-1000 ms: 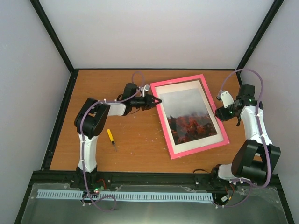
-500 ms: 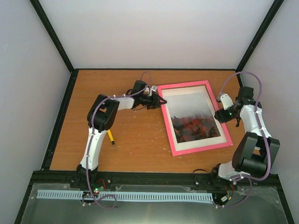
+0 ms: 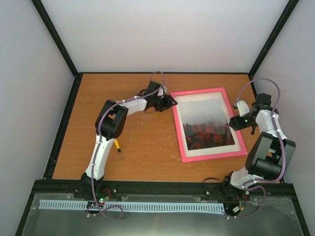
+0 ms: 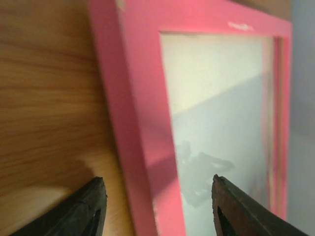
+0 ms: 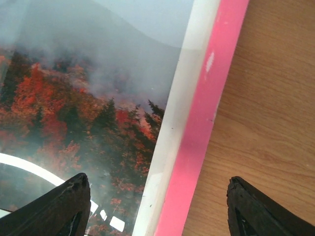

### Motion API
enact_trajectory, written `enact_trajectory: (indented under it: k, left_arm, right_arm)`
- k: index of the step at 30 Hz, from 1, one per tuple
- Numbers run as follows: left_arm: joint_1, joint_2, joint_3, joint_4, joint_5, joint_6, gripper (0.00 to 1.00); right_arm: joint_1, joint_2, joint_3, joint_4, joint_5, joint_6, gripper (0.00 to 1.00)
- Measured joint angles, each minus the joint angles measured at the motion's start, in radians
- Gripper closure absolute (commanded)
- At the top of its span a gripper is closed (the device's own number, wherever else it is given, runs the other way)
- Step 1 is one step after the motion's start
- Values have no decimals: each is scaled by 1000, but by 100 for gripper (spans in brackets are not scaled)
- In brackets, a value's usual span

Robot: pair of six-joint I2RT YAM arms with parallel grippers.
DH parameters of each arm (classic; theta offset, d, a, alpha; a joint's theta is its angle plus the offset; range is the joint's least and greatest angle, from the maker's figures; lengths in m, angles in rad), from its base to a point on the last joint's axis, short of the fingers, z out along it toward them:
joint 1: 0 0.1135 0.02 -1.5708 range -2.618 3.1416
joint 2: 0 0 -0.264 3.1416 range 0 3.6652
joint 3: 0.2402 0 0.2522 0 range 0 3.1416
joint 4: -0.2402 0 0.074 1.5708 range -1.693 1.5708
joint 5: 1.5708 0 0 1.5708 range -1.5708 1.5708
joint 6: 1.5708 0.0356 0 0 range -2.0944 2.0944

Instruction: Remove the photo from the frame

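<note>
The pink frame (image 3: 178,129) lies flat, face up, on the right half of the table. The photo (image 3: 206,129), red-orange forest under grey mist, sits inside it behind a white border. My left gripper (image 3: 170,102) is open at the frame's far left corner. In the left wrist view its jaws (image 4: 157,216) straddle the frame's pink rail (image 4: 133,98). My right gripper (image 3: 235,121) is open at the frame's right side. In the right wrist view its jaws (image 5: 160,209) straddle the pink rail (image 5: 206,108), with the photo (image 5: 74,98) to the left.
A small yellow-handled screwdriver (image 3: 117,144) lies on the wooden table (image 3: 142,147) left of centre, beside the left arm. Black posts and grey walls close in the table at the back and sides.
The frame has slid to the right and turned squarer to the table. My left gripper has followed its far left corner rightward. My right gripper has shifted slightly toward me along the right side.
</note>
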Motion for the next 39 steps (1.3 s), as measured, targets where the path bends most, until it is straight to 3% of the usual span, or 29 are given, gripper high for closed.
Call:
enact_trajectory:
  k: [6, 11, 18, 26, 33, 39]
  left_arm:
    - [0, -117, -103, -71, -256, 10, 39]
    - [-1, -238, -226, -82, -356, 43, 41]
    - [-68, -338, -313, -90, -373, 111, 41]
    - [-129, -389, -477, -55, -312, 90, 42]
    - [-122, -377, -495, -7, -262, 74, 45]
    - [-122, -343, -483, 32, -235, 75, 47]
  right_arm:
    - [-33, 46, 0, 16, -9, 23, 25]
    - [-37, 92, 13, 28, -11, 33, 22]
    - [-40, 213, 79, 35, -8, 43, 17]
    - [-45, 346, 114, 28, -15, 45, 18]
    - [-48, 338, 95, 39, -29, 29, 22]
    - [-48, 210, -56, 21, -11, 5, 21]
